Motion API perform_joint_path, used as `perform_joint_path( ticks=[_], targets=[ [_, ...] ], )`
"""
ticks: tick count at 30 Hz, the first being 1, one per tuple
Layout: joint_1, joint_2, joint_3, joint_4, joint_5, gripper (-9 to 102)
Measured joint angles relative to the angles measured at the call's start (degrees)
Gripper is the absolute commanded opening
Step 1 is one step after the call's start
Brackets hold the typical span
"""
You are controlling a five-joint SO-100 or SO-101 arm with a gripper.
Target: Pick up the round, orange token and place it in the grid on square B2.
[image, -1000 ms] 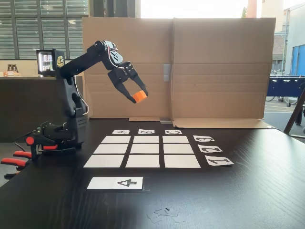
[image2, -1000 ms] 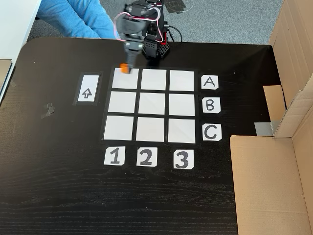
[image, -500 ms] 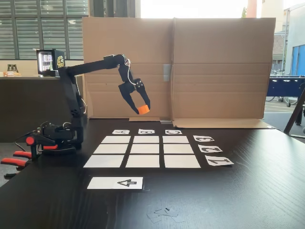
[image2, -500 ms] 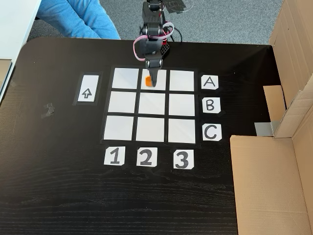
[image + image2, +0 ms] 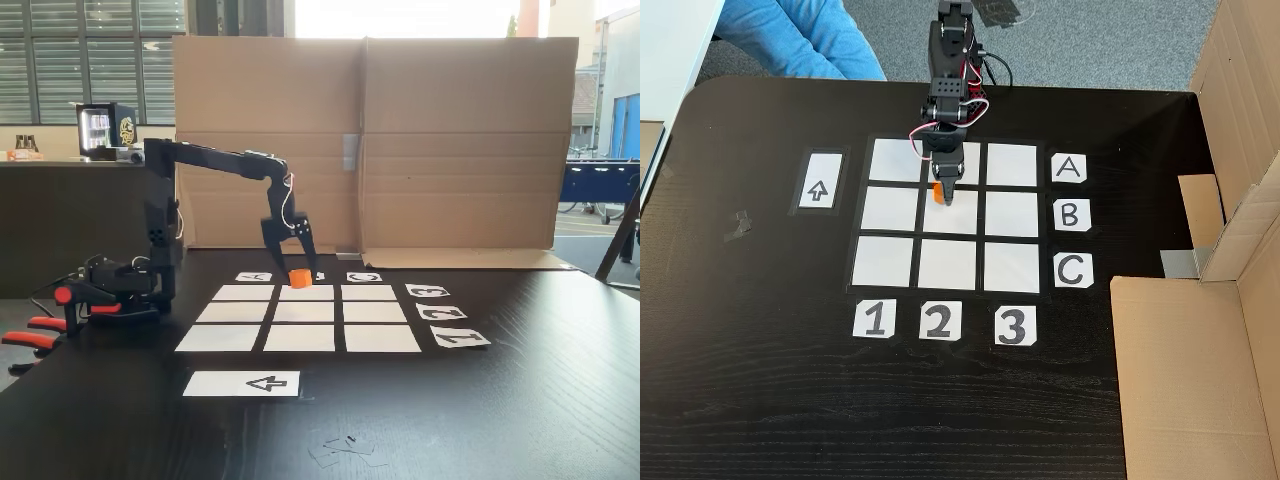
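- The end effector (image 5: 298, 272) points down over the grid (image 5: 888, 264), and its two fingers are closed on the token (image 5: 299, 278).
- In a fixed view from above, the end effector (image 5: 941, 192) holds the token (image 5: 938, 190) over the upper edge of square B2 (image 5: 956, 217).
- In the side view the token is low, close to the paper; I cannot tell if it touches.
- The letter cards (image 5: 1069, 215) lie to the right of the end effector in the view from above, and the number cards (image 5: 937, 322) lie below it.
- The arrow strip (image 5: 818, 182) lies to its left on the dark worktop (image 5: 760, 380).
- Cardboard walls (image 5: 460, 140) stand behind the end effector in the side view.
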State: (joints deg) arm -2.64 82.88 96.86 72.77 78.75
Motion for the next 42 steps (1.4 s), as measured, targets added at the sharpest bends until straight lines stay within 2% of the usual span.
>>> perform_joint_path(
  ticks=[11,22,27,29,36,42],
  targets=[
    [-0.2,-6.5,0.2,-6.0,0.7,-1],
    [-3.3,-8.1,0.8,-7.4,3.2,-1],
    [-3.0,-7.8,2.5,-7.9,3.7,50],
    [-2.9,-6.9,4.2,-8.5,4.7,60],
    [-0.8,-1.3,11.0,-12.2,5.1,74],
    [3.1,13.5,23.0,-20.5,4.5,74]
  ],
)
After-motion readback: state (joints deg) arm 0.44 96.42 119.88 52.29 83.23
